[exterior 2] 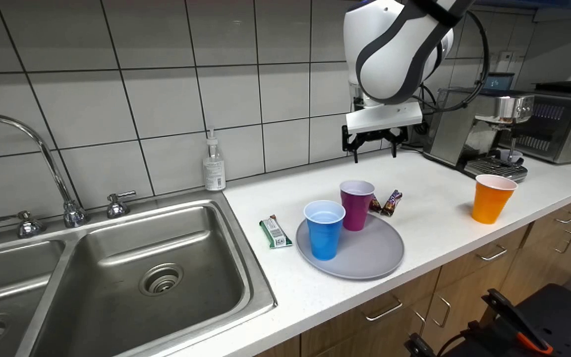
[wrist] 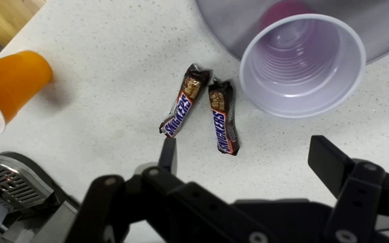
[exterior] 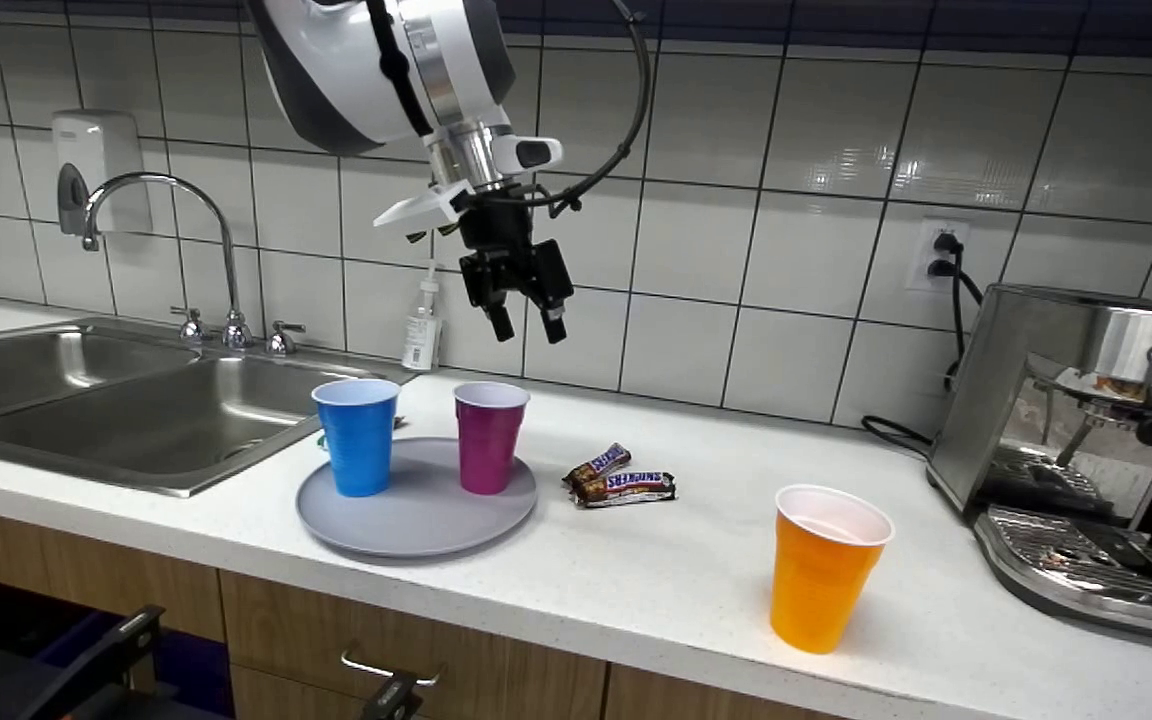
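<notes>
My gripper (exterior: 530,328) is open and empty, above the counter near the back wall; it also shows in an exterior view (exterior 2: 374,155) and the wrist view (wrist: 243,146). Two Snickers bars (wrist: 184,101) (wrist: 224,121) lie on the counter below it, apart from the fingers. A magenta cup (exterior: 489,450) and a blue cup (exterior: 360,445) stand upright on a round grey plate (exterior: 426,525). The magenta cup's white inside (wrist: 302,84) shows in the wrist view; the blue cup is out of that view. An orange cup (exterior: 821,590) stands on the counter towards the coffee machine.
A green-wrapped bar (exterior 2: 275,231) lies between plate and sink (exterior 2: 201,267). A soap bottle (exterior 2: 214,168) and faucet (exterior: 231,250) stand by the wall. A coffee machine (exterior: 1026,400) with a power cord and a microwave (exterior 2: 558,124) stand at the counter's far end.
</notes>
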